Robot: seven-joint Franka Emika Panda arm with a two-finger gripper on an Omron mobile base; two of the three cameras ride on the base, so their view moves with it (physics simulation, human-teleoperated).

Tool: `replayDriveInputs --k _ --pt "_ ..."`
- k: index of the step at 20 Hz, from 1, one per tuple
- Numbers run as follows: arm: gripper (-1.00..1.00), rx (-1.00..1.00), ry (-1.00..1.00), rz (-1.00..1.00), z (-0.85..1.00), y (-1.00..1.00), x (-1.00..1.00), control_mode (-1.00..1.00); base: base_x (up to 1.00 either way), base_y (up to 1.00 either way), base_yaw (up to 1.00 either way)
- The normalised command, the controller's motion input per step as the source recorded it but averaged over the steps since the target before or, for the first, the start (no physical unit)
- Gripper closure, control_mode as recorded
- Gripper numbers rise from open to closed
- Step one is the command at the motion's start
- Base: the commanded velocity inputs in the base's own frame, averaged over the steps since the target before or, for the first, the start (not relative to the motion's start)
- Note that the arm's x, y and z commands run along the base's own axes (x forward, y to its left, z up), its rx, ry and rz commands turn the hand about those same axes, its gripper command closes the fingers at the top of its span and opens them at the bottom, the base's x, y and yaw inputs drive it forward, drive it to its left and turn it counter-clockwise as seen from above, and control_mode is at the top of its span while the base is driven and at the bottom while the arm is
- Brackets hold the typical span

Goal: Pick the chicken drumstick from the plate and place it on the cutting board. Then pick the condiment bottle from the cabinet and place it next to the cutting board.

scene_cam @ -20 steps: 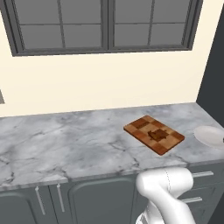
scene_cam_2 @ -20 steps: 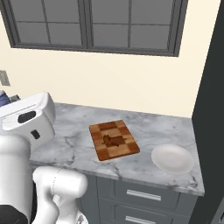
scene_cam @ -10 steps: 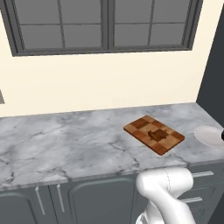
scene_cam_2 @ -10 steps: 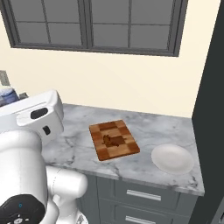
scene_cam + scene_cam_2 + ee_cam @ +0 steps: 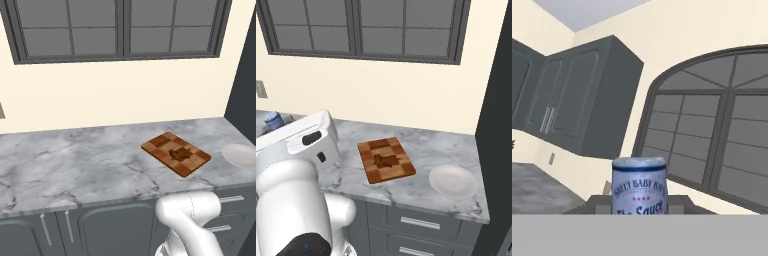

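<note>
Chicken drumstick (image 5: 180, 153) is seen lying on the cutting board (image 5: 160, 146), roughly at its centre; it is also seen there in the right base view (image 5: 385, 160). Cutting board is set flat on the marble surface (image 5: 75, 165), angled to the front edge. Plate (image 5: 453, 181) is placed to the board's right, near but not touching, just beside the dark cabinet (image 5: 501, 130).

Condiment bottle (image 5: 639, 186) is seen in the hand view, its bluish cap and label top rising between the finger tips; the hand is closed on it. In the right base view a bluish cap (image 5: 274, 120) is seen at the far left behind the white arm, well apart from the board. Grey drawers (image 5: 421, 225) with silver handles are seen under the surface, windows (image 5: 120, 27) above.
</note>
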Motion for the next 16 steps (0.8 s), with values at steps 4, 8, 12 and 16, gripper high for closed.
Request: replayDriveInputs --k 4,8,12,16 --pt "1.0 0.0 -0.14 0.0 -0.66 0.22 0.13 -1.0 0.0 0.0 0.0" --pt "1.0 0.0 -0.12 0.0 -0.67 0.22 0.16 -1.0 0.0 0.0 0.0" --pt "1.0 0.02 -0.09 0.0 -0.65 0.2 0.11 -1.0 0.0 0.0 0.0" --pt "1.0 0.08 -0.06 0.0 -0.47 0.21 0.04 -1.0 0.0 0.0 0.0"
